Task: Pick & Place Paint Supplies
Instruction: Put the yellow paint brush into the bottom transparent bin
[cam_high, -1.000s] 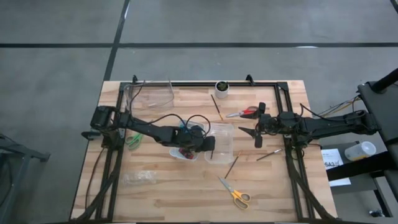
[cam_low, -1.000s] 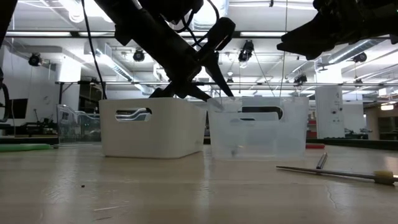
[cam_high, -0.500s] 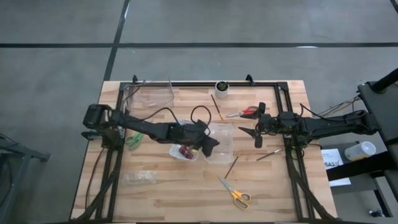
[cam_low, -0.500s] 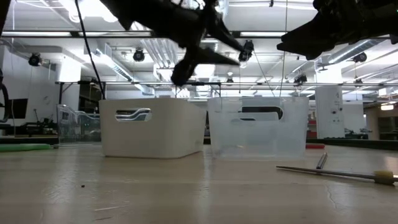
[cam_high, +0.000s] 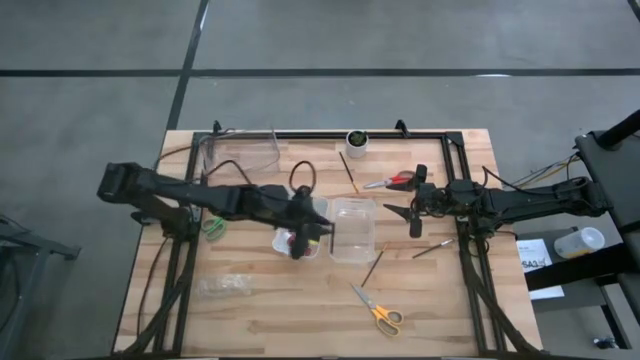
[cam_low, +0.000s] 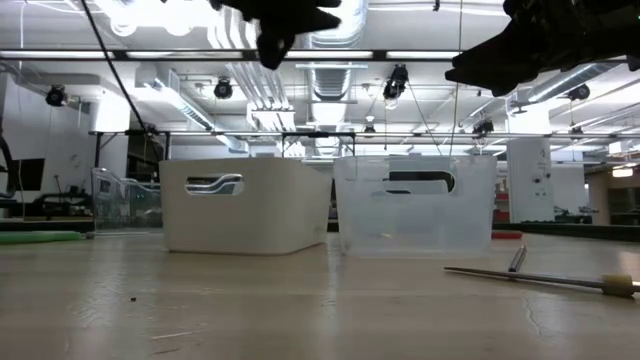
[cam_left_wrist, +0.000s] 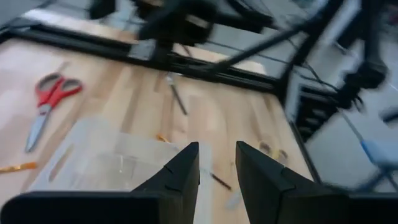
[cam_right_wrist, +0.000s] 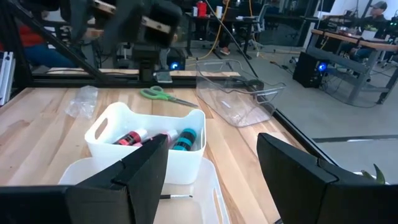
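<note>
Left gripper (cam_high: 298, 243) narrow and empty above the white bin (cam_high: 283, 245), right gripper (cam_high: 404, 212) wide and empty at its 3 o'clock; nearest brush (cam_high: 373, 266), at 5 o'clock of the clear bin (cam_high: 353, 229), looks light, stiff and roll-prone, so pinch mid-shaft.

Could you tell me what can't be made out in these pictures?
- White bin, low view: contents hidden by its opaque wall.
- Left gripper, high view: covers part of the bin below.
- Yellow-handled scissors, left wrist view: blurred and partly behind a finger.
- Clear bin, right wrist view: mostly behind the right gripper.
</note>
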